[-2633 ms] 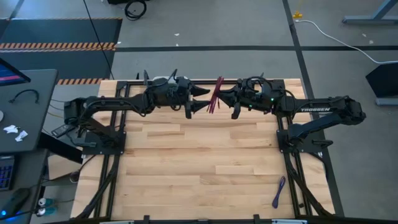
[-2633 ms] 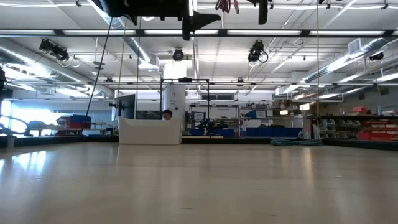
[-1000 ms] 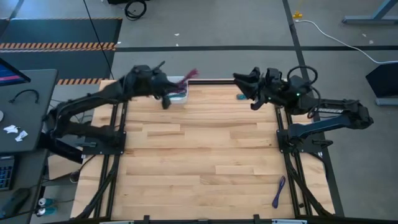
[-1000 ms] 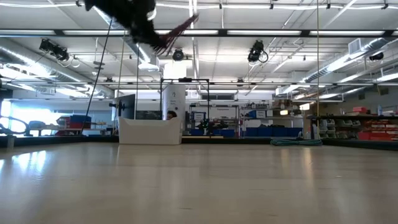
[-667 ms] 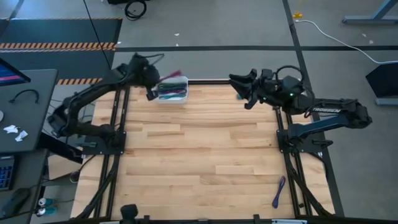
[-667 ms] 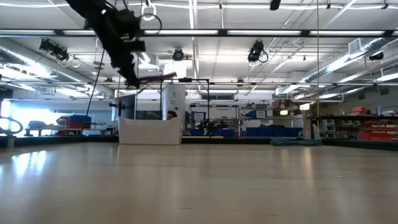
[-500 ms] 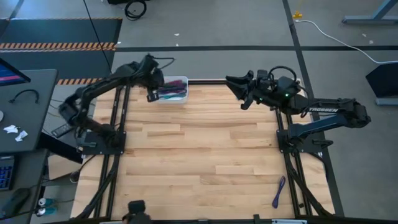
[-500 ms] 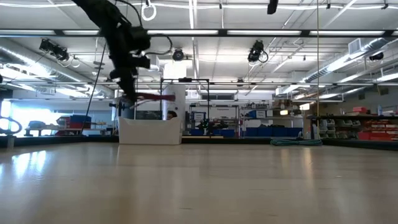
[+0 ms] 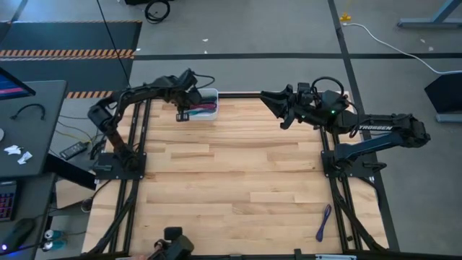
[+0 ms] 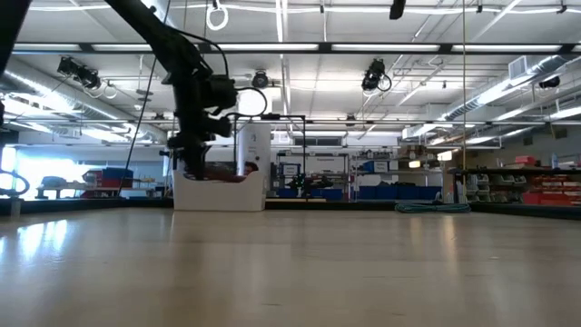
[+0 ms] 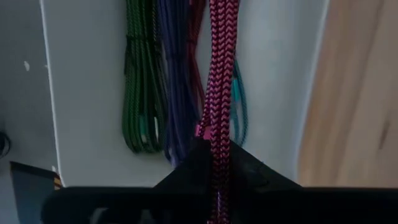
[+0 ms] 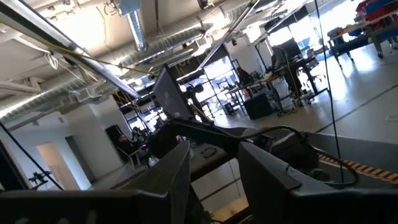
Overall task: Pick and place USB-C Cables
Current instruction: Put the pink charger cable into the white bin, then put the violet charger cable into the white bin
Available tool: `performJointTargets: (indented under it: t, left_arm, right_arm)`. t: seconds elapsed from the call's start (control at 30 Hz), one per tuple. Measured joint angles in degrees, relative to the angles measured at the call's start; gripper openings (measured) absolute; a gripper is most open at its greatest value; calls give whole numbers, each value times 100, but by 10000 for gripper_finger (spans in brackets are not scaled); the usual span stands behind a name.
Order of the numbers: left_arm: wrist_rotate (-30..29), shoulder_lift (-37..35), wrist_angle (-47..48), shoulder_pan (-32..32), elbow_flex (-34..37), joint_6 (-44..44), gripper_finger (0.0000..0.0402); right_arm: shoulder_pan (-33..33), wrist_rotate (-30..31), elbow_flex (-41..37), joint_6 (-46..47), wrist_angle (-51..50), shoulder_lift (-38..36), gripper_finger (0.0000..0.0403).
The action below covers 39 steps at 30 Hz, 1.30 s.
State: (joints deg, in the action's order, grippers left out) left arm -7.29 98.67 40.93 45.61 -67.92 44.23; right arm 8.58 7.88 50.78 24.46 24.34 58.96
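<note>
A white bin (image 9: pixel 207 105) stands at the table's far left edge, also visible in the low view (image 10: pixel 218 193). In it lie green (image 11: pixel 140 93), purple (image 11: pixel 174 93), maroon and teal (image 11: pixel 239 106) USB-C cables. My left gripper (image 11: pixel 217 186) hangs low over the bin's left end (image 9: pixel 184 110), shut on a magenta braided cable (image 11: pixel 221 74). My right gripper (image 12: pixel 214 180) is open and holds nothing, raised above the table's far right part (image 9: pixel 273 103). One purple cable (image 9: pixel 323 222) lies flat on the table near the right front corner. My left gripper pinches the magenta cable by one end (image 11: pixel 217 155) between its two fingers. The cable runs straight on from the fingertips, along the bin and over the cables in it. Whether it rests on them, I cannot tell.
The arms' black frames run along both side edges of the wooden table (image 9: pixel 231 180). A desk with a screen (image 9: pixel 14 94) stands left of the table. A dark object (image 9: pixel 173 249) shows at the table's near edge.
My left gripper has come down from high above the table to the bin, still holding the magenta cable. The cable pointed up and away before; now it lies level along the bin. My right gripper has drifted a little toward the table's left.
</note>
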Motion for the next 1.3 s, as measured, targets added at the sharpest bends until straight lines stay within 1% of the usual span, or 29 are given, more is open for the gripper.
performJointTargets:
  t: [0.23,0.33,0.43,0.57,0.63,0.7,0.77,0.87,0.93,1.0,1.07,1.17,1.23,1.3]
  left_arm:
    - [-44,203,-353,-57,0,-2,45]
    - [-50,210,-385,-83,0,-4,59]
    - [-37,210,-348,-89,0,-5,91]
    - [-67,210,-123,-94,0,-163,147]
    - [-198,211,232,-119,-69,-406,172]
    - [-245,212,812,-125,-294,-691,192]
    - [-251,212,1306,-127,-604,-1062,206]
    - [-216,146,1845,-120,-1174,-1670,214]
    - [-159,-13,1984,-151,-1561,-2015,212]
    - [42,-195,1997,-203,-1899,-2324,205]
    - [378,-414,1925,-281,-2171,-2592,197]
    - [855,-765,1493,-440,-2425,-2948,186]
    - [1069,-975,1147,-602,-2461,-3188,179]
    - [1163,-1132,813,-772,-2463,-3403,173]
  right_arm:
    - [0,-2,0,263,0,0,140]
    - [0,-8,0,285,-2,0,140]
    - [0,-44,0,285,-2,0,140]
    - [0,-44,0,285,-63,0,140]
    - [0,-44,0,287,-199,-29,140]
    - [0,-29,0,287,-356,-76,140]
    - [0,67,0,303,-659,-150,140]
    - [0,307,0,402,-1371,-294,135]
    - [2,424,2,746,-1961,-396,128]
    - [-28,421,2,1158,-2599,-490,119]
    - [-155,319,2,1618,-3184,-551,108]
    - [-484,25,2,2480,-4073,-552,90]
    - [-777,-223,4,3220,-4708,-482,78]
    - [-1123,-631,4,4073,-5430,-383,68]
